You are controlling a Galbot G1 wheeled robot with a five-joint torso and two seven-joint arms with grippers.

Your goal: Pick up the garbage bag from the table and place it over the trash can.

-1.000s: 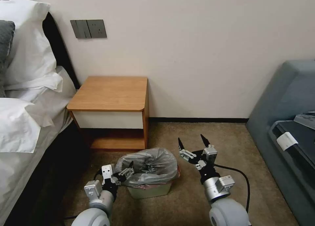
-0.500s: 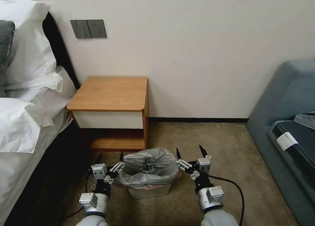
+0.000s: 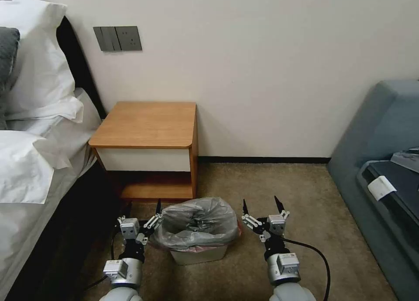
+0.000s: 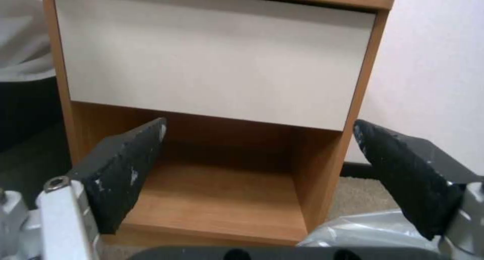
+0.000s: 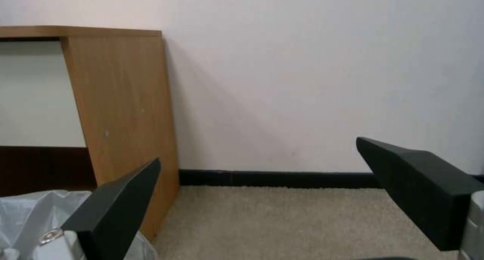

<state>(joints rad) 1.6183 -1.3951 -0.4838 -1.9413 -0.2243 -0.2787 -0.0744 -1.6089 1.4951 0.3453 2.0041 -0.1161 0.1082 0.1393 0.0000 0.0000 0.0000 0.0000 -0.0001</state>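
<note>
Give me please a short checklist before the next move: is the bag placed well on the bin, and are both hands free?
1. Garbage bag draped over the trash can: ok; it covers the top and hangs down the sides.
2. Bag mouth open inside the can: ok; a hollow shows in the middle.
3. Pink rim sits evenly all around: cannot tell; pink shows only on the front and right edges.
4. Left hand free: ok; fingers open, beside the bag's left side, holding nothing.
5. Right hand free: ok; fingers open, apart from the bag on its right.
6. Table top bare: ok; no bag left there.
</note>
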